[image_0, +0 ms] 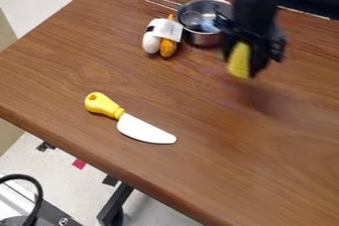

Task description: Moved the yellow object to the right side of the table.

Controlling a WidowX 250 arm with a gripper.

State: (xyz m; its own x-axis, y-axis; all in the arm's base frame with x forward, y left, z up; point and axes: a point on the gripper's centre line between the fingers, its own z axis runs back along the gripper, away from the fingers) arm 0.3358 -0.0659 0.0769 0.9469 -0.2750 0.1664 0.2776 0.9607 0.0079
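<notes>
The black gripper (246, 64) is over the upper right part of the brown table (218, 170), just right of the metal pot. It is shut on a yellow object (240, 60), whose upper part is hidden behind the gripper. The yellow object hangs above the tabletop, with a blurred dark shadow on the wood below and to its right.
A metal pot (200, 22) with a wire handle stands near the back edge. Touching or close to its left are white and orange toys (168, 46) with a tag. A toy knife (145, 130) with a yellow handle lies at the left front.
</notes>
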